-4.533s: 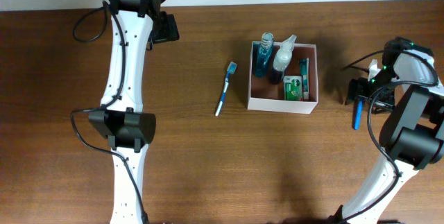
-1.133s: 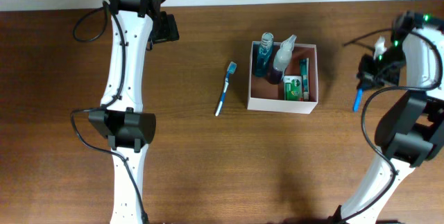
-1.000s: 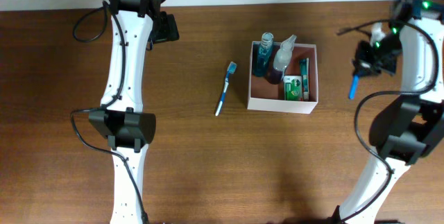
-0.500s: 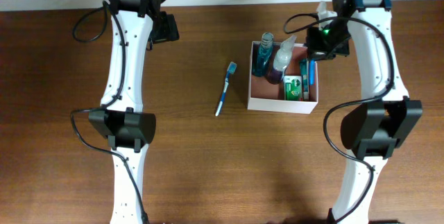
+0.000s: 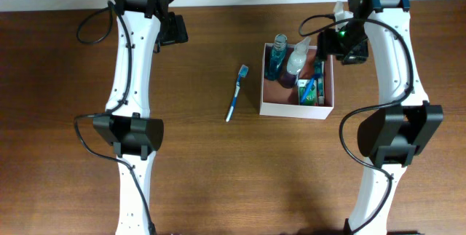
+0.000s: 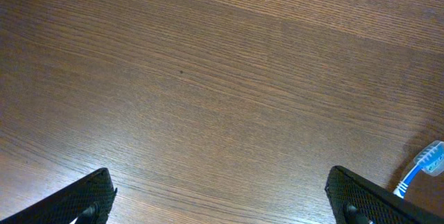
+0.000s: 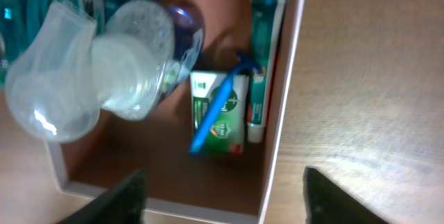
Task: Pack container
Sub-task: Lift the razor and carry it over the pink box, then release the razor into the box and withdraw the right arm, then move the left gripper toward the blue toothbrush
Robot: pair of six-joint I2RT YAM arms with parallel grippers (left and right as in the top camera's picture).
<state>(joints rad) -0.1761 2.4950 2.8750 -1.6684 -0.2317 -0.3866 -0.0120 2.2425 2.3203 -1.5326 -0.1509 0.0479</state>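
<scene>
The container point(image 5: 295, 110), a white-walled box with a pink inside, stands right of centre; it also shows in the right wrist view point(image 7: 282, 113). It holds a blue bottle point(image 5: 276, 59), a clear spray bottle point(image 5: 297, 57), a toothpaste tube point(image 5: 319, 73), a green box point(image 5: 306, 94) and a blue razor point(image 7: 218, 113) lying across the green box. My right gripper point(image 5: 342, 42) hovers open and empty over the container's far right corner; its fingers show in the right wrist view point(image 7: 229, 203). A blue toothbrush point(image 5: 236, 93) lies on the table left of the container. My left gripper point(image 6: 225, 207) is open and empty.
The brown wooden table point(image 5: 218, 169) carries everything. The left arm's gripper point(image 5: 173, 28) hangs near the far edge, left of the toothbrush, whose head shows at the right edge of the left wrist view point(image 6: 420, 168). A white wall strip runs along the back.
My right arm carried the blue razor from the table's right side to above the container and let it go; the razor now lies inside. The left arm has not moved.
</scene>
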